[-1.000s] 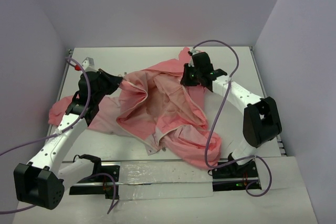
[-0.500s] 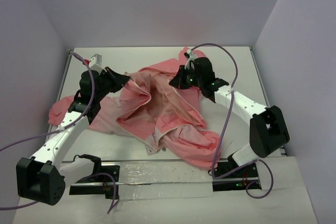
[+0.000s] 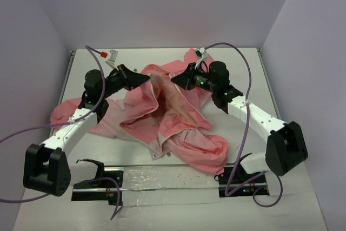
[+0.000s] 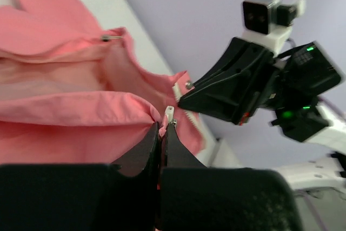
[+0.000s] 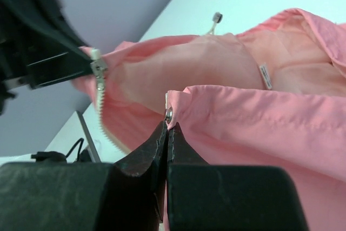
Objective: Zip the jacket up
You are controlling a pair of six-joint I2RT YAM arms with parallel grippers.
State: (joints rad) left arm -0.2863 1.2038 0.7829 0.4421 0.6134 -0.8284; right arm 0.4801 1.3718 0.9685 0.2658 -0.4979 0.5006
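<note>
Left gripper (image 4: 162, 129) pinches the jacket (image 3: 181, 125) edge tight at the zipper slider (image 5: 97, 68); right gripper (image 5: 166, 127) pinches the opposite edge beside a snap (image 5: 169, 113). Lower zipper run hidden in folds

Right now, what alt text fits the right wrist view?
The right hand, shut, pinches a pink jacket edge beside a metal snap. Across a gap, the left hand grips the other front edge at its zipper, the teeth hanging below, unjoined.
</note>
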